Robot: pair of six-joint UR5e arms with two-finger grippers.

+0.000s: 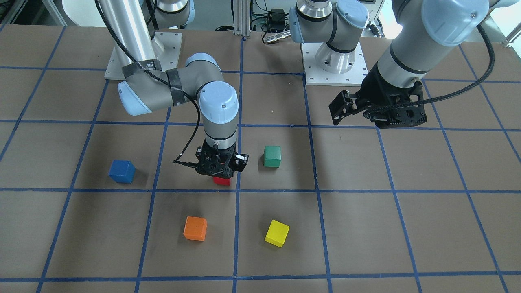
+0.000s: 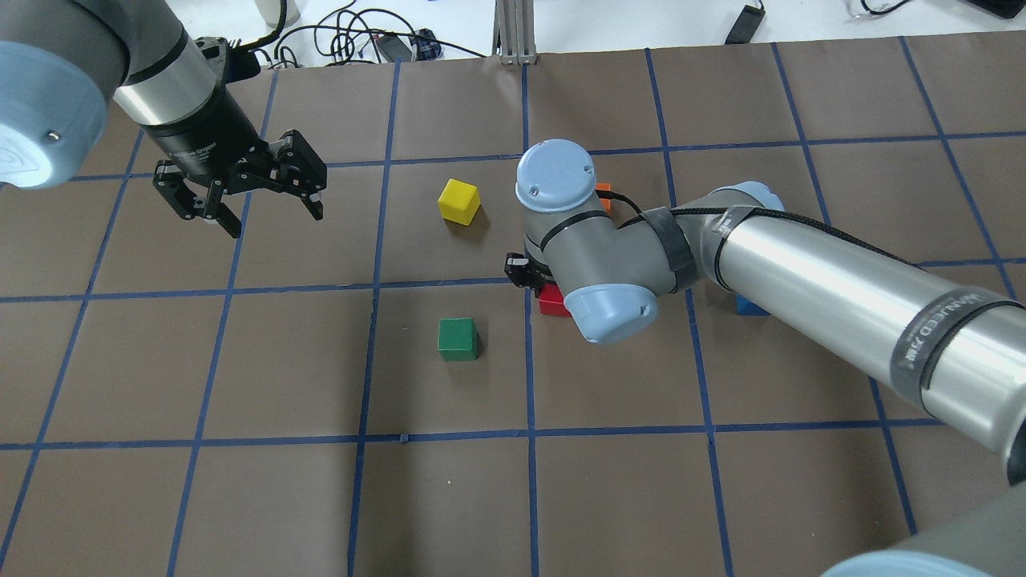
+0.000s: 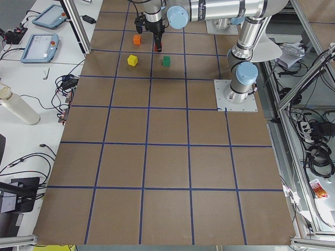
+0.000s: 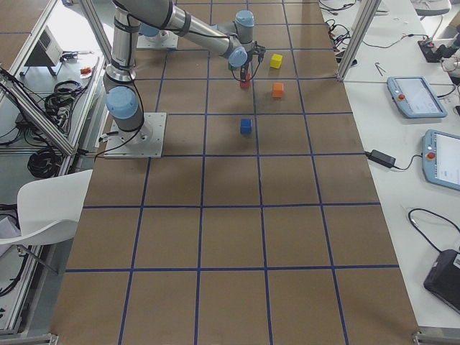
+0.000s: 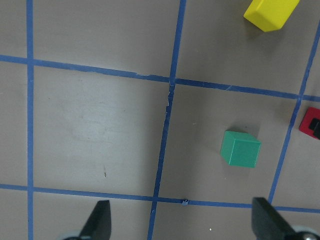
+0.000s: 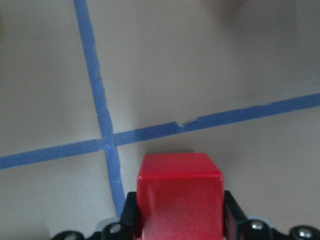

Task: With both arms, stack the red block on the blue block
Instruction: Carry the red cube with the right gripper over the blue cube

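Brown paper crossed by blue tape (image 1: 317, 190) lines covers the bench (image 1: 407, 228), where the robot's right end effector (image 1: 222, 176) points straight down, its 2 black fingers closed against opposite sides of the red block (image 1: 222, 181). The right wrist view shows the cube filling the gap between the fingers, just short of a crossing of 2 tape lines. Whether the cube has left the surface cannot be told.

The blue block (image 1: 122, 171) sits on its own in a neighbouring grid square, well apart from the red one and on the robot's right of it, touching nothing. On the other side of the red cube, near it, stands a green block (image 1: 272, 156). An orange block (image 1: 195, 228) and a yellow block (image 1: 277, 233) lie farther out toward the operators' side, the yellow one turned at an angle to the grid.

Well apart from all 5 cubes, the left end effector (image 2: 274, 218) hovers above the bench with its fingers spread wide, gripping nothing. Its wrist camera looks down on the green cube.
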